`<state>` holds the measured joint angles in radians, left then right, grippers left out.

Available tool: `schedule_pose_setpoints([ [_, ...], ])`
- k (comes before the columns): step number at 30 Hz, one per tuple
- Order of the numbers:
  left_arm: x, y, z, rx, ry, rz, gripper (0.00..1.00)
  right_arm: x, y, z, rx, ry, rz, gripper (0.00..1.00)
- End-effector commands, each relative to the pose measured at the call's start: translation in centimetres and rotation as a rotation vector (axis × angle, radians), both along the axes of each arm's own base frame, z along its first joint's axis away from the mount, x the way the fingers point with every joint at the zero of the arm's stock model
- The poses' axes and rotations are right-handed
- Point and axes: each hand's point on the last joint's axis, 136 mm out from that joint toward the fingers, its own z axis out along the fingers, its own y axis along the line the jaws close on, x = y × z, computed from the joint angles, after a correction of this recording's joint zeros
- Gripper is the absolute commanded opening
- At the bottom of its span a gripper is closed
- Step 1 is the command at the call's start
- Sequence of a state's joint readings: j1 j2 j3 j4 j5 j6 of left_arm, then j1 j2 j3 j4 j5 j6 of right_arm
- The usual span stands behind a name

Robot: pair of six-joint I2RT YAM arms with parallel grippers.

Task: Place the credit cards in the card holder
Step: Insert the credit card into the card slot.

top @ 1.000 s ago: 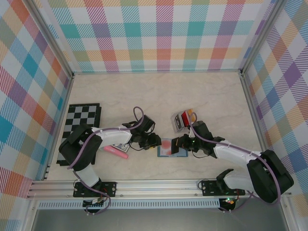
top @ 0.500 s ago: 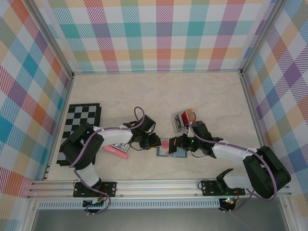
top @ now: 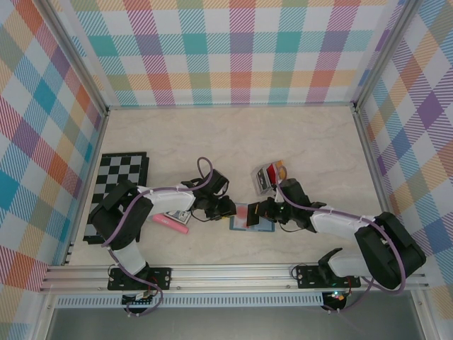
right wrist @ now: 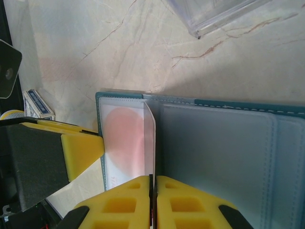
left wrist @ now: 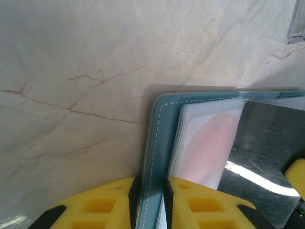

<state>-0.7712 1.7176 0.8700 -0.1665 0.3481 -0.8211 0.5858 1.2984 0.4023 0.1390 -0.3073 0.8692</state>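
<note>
The teal card holder (top: 260,226) lies open on the table near the front. My left gripper (top: 230,210) is part open over its stitched left edge (left wrist: 157,138), yellow fingers either side (left wrist: 150,188). A reddish card (right wrist: 125,133) shows through the pale sleeve of the left page. My right gripper (top: 263,210) is shut (right wrist: 153,183) on a thin credit card (right wrist: 150,138) held on edge over the holder's fold; its dark glossy face (left wrist: 267,157) shows in the left wrist view. More credit cards (top: 270,176) sit fanned in a clear case behind.
A checkerboard (top: 117,195) lies at the left. A pink stick (top: 171,224) and a blue-and-white card box (right wrist: 38,105) rest beside the left arm. The clear case's corner (right wrist: 214,14) is just beyond the holder.
The left jaws have narrowed onto the holder's left edge. The right gripper has crept slightly left with its card, covering more of the reddish page.
</note>
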Motion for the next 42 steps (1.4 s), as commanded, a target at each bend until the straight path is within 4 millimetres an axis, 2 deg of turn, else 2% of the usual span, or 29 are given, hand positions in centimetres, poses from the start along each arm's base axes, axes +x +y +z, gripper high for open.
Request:
schedule_pose_setpoints([
  [1, -0.5, -0.7, -0.7, -0.003, 0.015, -0.025, 0.23, -0.1, 0.7, -0.5, -0.013, 0.023, 0.001, 0.1],
  [10, -0.7, -0.5, -0.8, 0.004, 0.017, -0.024, 0.22, -0.3, 1.6, -0.8, -0.012, 0.036, 0.013, 0.11],
  [15, -0.6, -0.5, -0.8, 0.008, 0.015, -0.021, 0.22, -0.9, -0.3, -0.8, -0.096, 0.035, 0.007, 0.1],
  [19, -0.5, -0.4, -0.9, 0.014, 0.016, -0.02, 0.21, -1.0, -1.5, -0.4, -0.083, 0.04, 0.0, 0.1],
  [26, -0.5, -0.7, -0.8, 0.007, 0.019, -0.022, 0.21, -1.0, 0.6, -0.5, 0.017, 0.07, 0.053, 0.1],
  [33, -0.5, -0.7, -0.8, 0.006, 0.02, -0.022, 0.21, -0.7, 1.4, 0.1, 0.031, 0.058, 0.091, 0.09],
  [42, -0.4, -0.8, -0.6, 0.004, 0.014, -0.025, 0.21, -1.0, 2.0, -0.3, 0.025, 0.09, 0.104, 0.11],
])
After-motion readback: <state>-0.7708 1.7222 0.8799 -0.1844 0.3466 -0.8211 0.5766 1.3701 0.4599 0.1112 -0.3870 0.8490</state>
